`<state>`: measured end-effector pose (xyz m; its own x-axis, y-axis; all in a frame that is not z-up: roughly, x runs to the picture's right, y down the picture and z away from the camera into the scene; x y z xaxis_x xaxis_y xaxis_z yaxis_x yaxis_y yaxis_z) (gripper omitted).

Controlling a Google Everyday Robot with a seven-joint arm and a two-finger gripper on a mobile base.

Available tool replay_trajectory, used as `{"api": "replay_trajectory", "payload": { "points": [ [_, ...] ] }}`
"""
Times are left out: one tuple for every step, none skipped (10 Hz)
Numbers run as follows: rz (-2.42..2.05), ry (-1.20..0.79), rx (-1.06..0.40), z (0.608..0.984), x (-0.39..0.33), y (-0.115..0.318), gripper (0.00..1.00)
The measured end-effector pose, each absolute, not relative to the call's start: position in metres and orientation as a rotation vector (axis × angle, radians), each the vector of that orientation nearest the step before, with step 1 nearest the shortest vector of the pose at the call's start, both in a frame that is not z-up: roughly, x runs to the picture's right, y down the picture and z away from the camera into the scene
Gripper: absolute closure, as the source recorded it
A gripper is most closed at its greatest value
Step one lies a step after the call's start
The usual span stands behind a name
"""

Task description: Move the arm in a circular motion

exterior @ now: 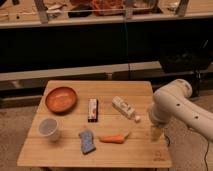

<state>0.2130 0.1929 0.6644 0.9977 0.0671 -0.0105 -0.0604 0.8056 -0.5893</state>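
Observation:
The arm (176, 102) is thick and cream-white. It comes in from the right edge, bends at a bulbous joint over the table's right side and points down. Its narrower pale tip, the gripper (156, 133), hangs well above the wooden table (135, 155) near the front right corner. It is to the right of the carrot (112, 139) and in front of the white bottle (125, 108). It touches none of the objects.
On the table are an orange bowl (61, 99) at the back left, a clear cup (48, 128), a blue sponge (87, 141) and a dark snack bar (93, 109). A dark counter with shelves (100, 20) runs behind. A black cable lies on the floor at the right.

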Motion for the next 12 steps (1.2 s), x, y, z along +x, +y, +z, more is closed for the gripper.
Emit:
{"api": "replay_trajectory", "payload": {
  "points": [
    [0.052,-0.016,-0.611,0.649,0.2,0.2,0.2],
    [0.04,-0.023,-0.596,0.641,0.191,0.201,0.2],
    [0.02,-0.037,-0.574,0.634,0.179,0.199,0.2],
    [-0.013,-0.058,-0.548,0.63,0.161,0.192,0.2],
    [-0.047,-0.07,-0.526,0.63,0.147,0.183,0.2],
    [-0.09,-0.079,-0.5,0.634,0.13,0.171,0.2],
    [-0.142,-0.091,-0.473,0.642,0.11,0.153,0.2],
    [-0.205,-0.104,-0.441,0.653,0.083,0.129,0.2],
    [-0.263,-0.114,-0.418,0.66,0.058,0.112,0.2],
    [-0.309,-0.126,-0.399,0.664,0.037,0.099,0.2],
    [-0.368,-0.139,-0.38,0.672,0.009,0.082,0.2],
    [-0.386,-0.146,-0.375,0.675,-0.006,0.074,0.2]
  ]
}}
